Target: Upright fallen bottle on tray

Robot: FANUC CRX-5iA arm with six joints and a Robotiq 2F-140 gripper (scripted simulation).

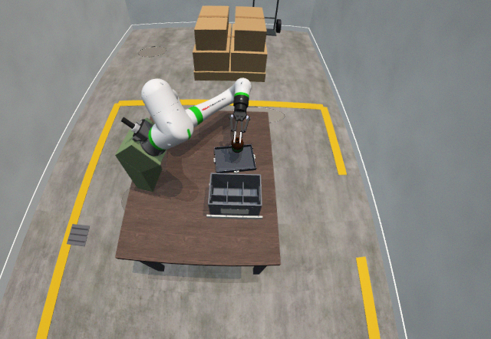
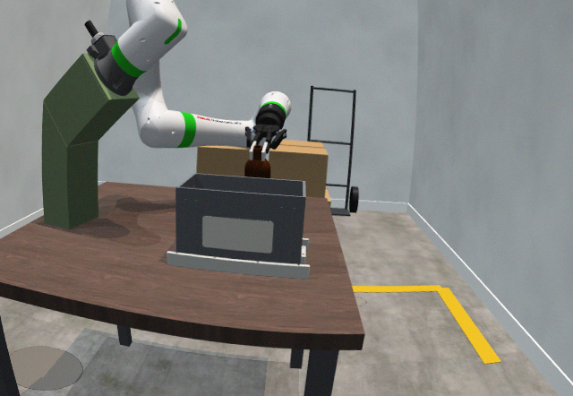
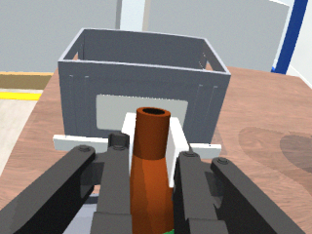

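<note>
- Top view: you see the gripper (image 1: 238, 137) hanging from the arm (image 1: 209, 107) over the far half of the counter (image 1: 178, 232), jaws clenched on the brown bottle (image 1: 238, 144). The bottle sits over the far edge of the dark tray (image 1: 234, 161), near the middle of that edge. Whether its base touches the tray, you cannot tell from here.
- Top view: the tray lies flat between the counter's far edge and the grey crate (image 1: 235, 199). The crate stands just on the near side of the tray, roughly mid-counter, toward the right edge, with a pale strip along its near wall. The green pedestal (image 1: 138, 165) carrying the arm stands at the counter's left edge.
- Exterior view: you see the gripper (image 2: 257, 153) pointing down with its pale fingertips (image 2: 252, 152) either side of the bottle's neck. The bottle (image 2: 257, 167) looks upright; only its neck and shoulder show above the crate's (image 2: 240, 218) far wall, and the tray is hidden behind the crate. Cardboard boxes (image 2: 295, 160) and a hand truck (image 2: 332, 150) stand on the floor beyond the counter's far edge.
- Wrist view: the bottle (image 3: 151, 175) fills the gap between the two black fingers, its open mouth pointing toward the crate (image 3: 143, 88) and a green band low on its body. The pale pads (image 3: 175, 143) press the neck on both sides.
</note>
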